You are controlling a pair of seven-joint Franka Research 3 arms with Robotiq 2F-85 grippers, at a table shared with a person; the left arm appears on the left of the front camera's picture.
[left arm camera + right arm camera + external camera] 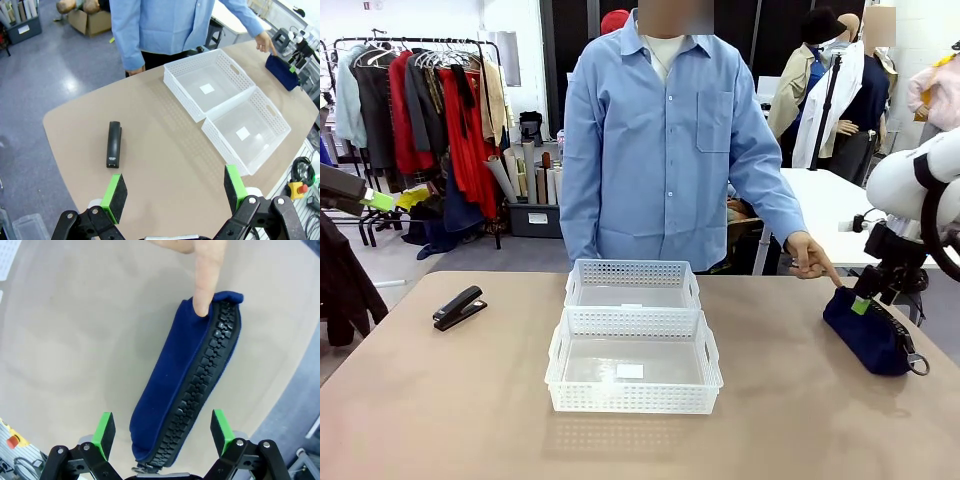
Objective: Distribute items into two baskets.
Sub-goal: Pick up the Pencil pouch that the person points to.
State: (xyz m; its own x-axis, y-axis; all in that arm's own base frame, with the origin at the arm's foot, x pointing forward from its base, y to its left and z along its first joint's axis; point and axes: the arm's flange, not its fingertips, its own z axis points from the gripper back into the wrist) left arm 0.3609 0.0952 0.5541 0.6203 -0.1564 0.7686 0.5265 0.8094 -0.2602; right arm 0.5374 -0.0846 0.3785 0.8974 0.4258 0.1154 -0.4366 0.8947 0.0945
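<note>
Your right gripper (162, 426) stands spread wide over the navy pouch (185, 380), pinching nothing. A person's finger (204, 280) touches the pouch's far end. Your left gripper (175, 189) is spread and empty. The stapler (458, 306) lies at 9 o'clock of the near basket (633, 322) and far basket (632, 267), the pouch at 3 o'clock.

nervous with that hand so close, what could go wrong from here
1. The person's finger rests on the far end of the pouch while the open right gripper hangs over its near end; a descent could bump the finger.
2. The pouch looks soft; gripped at one end, it may sag or slip before reaching a basket.
</note>
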